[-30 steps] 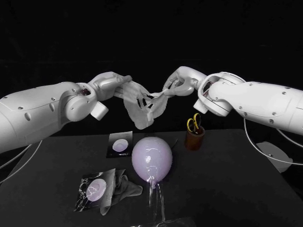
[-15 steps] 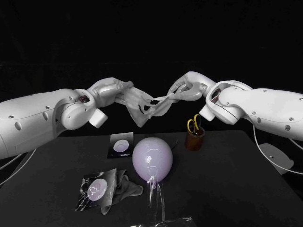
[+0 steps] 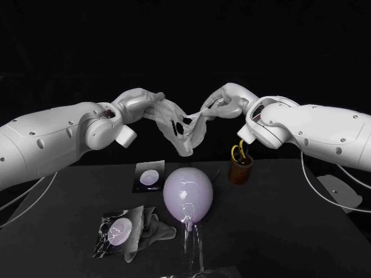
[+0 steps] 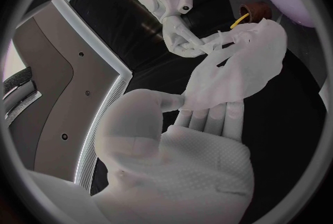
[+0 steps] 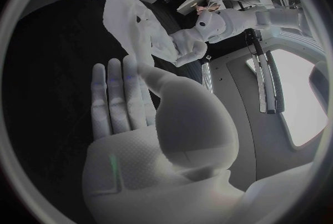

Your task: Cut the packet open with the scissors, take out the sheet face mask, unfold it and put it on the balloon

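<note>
Sheet mask [image 3: 185,142]: aloft at 12 o'clock over the balloon [image 3: 187,194], stretched between both hands, apparently to open its folds.
Left hand [image 3: 144,104]: fingers clamped on one edge.
Right hand [image 3: 225,103]: pinching the opposite edge.
Around the balloon: cut packet [image 3: 119,231] at 8 o'clock, scissors [image 3: 236,152] in a brown cup [image 3: 239,171] at 1, dark card [image 3: 149,175] at 11.
Obstacle: clinging folds, seemingly.

Sheet mask [image 3: 179,128] is held between left hand [image 3: 140,106] and right hand [image 3: 223,104], above the table [image 3: 311,231]. Balloon [image 3: 186,194] is set mid-table below it. Scissors [image 3: 236,152] are stood in a cup [image 3: 239,172] just right of the balloon; packet [image 3: 119,231] is laid front left.
</note>
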`<state>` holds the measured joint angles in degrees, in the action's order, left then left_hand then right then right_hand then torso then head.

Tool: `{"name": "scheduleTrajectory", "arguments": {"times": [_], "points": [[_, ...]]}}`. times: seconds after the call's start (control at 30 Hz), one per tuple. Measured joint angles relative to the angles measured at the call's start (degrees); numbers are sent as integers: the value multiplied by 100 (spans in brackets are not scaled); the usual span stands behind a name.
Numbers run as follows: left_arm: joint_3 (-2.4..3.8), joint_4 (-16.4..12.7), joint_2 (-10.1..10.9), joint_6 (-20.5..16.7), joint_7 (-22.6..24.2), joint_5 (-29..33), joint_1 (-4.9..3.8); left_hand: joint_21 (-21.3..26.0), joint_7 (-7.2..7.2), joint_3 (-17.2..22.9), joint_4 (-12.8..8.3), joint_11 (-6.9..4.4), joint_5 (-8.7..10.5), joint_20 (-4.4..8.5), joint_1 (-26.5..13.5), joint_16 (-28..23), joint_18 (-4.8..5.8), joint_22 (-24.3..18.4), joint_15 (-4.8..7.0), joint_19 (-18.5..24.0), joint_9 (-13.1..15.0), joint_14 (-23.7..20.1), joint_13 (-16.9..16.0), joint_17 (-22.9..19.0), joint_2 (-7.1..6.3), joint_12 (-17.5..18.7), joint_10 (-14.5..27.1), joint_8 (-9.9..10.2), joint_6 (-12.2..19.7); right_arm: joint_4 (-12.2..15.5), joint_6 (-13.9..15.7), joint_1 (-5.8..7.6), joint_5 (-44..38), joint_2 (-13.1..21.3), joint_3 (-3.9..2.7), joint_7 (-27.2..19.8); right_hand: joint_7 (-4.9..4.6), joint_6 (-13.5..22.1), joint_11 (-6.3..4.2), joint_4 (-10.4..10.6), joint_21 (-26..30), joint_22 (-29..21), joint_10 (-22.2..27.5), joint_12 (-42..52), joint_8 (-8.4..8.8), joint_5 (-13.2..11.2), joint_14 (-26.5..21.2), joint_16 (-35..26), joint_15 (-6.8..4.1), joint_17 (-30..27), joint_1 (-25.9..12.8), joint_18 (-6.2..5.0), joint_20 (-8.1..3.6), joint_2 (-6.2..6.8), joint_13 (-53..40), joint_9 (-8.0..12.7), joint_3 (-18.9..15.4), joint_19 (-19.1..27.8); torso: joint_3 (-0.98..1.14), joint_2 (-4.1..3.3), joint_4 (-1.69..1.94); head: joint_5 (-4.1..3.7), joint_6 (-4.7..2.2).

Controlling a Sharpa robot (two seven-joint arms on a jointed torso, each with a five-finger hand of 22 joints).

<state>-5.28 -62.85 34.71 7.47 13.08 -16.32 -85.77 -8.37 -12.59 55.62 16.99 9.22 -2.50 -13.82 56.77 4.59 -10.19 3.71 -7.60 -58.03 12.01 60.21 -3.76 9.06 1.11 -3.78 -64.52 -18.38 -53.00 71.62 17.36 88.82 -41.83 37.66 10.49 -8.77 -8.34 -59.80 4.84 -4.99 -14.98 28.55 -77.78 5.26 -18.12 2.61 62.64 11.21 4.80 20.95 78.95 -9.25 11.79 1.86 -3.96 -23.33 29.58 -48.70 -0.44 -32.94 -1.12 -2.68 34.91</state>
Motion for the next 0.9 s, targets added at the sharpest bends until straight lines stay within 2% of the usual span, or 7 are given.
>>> {"name": "scheduleTrajectory", "arguments": {"times": [0.03,0.1,0.27,0.43,0.6,0.77,0.9], "points": [[-11,-264,160,-2,1,-1,13,0,0,0,0,0,0,0,0,0,0,0,0,0,0,0,0,0,0,0,0,0,0,234,2,-7,18,176,8,-7,0,0,0,0,0,5,0,0,0,-8,0,0,0,0,0,0,0,0,0,0,0,0,-1,0,4,-19,-1],[-16,-502,313,-2,1,-12,34,0,0,0,0,0,0,0,0,1,0,0,0,0,0,0,0,1,0,0,0,0,0,442,1,-16,26,363,24,-15,-1,1,0,0,0,8,0,0,0,-10,0,0,0,0,7,0,0,-7,0,0,0,0,-3,-1,11,-37,-15],[23,-144,-41,-19,35,-18,-8,0,0,-16,-16,0,0,0,2,23,1,1,0,0,0,41,0,7,2,0,0,0,0,140,58,19,59,50,-5,-52,-2,4,1,-1,0,26,0,0,0,-11,0,0,0,-1,6,2,0,-8,0,0,1,0,-8,19,4,-1,20],[11,-486,200,-29,54,-32,32,0,0,-16,-16,0,0,0,19,23,2,1,0,-1,6,41,0,7,19,0,0,0,0,599,72,29,80,344,16,-84,-3,6,3,-16,-22,35,1,0,1,-20,21,-22,-21,-1,-18,6,0,-31,0,0,16,0,-18,14,15,-43,-37],[28,280,-224,-17,74,-36,-11,0,1,-16,-16,1,0,0,23,23,3,1,-1,-1,6,41,0,12,23,0,0,0,1,-15,116,19,80,-98,-5,-131,-4,7,-3,-16,-22,51,-23,-23,8,-22,21,-22,-21,-9,-18,10,0,-31,1,0,16,0,-19,18,10,-30,-20],[24,-26,150,48,62,-41,1,0,1,-16,-16,1,0,0,47,22,3,1,20,-1,5,64,0,12,-1,0,0,0,1,256,130,71,57,269,19,-153,-9,15,-11,-16,-22,60,-32,-23,9,-5,21,-22,-21,-9,-18,-19,0,-30,2,-4,15,0,-20,-1,8,-81,5],[58,124,15,151,37,-71,-100,0,1,-16,-16,1,0,0,47,44,3,1,20,-1,5,64,0,17,-1,0,0,0,1,86,104,175,-8,152,-3,-152,-4,24,-10,-15,-44,60,-33,-23,24,-4,21,-22,-21,-9,-18,-48,0,-30,2,-46,15,0,-23,-4,3,-82,23]]}}
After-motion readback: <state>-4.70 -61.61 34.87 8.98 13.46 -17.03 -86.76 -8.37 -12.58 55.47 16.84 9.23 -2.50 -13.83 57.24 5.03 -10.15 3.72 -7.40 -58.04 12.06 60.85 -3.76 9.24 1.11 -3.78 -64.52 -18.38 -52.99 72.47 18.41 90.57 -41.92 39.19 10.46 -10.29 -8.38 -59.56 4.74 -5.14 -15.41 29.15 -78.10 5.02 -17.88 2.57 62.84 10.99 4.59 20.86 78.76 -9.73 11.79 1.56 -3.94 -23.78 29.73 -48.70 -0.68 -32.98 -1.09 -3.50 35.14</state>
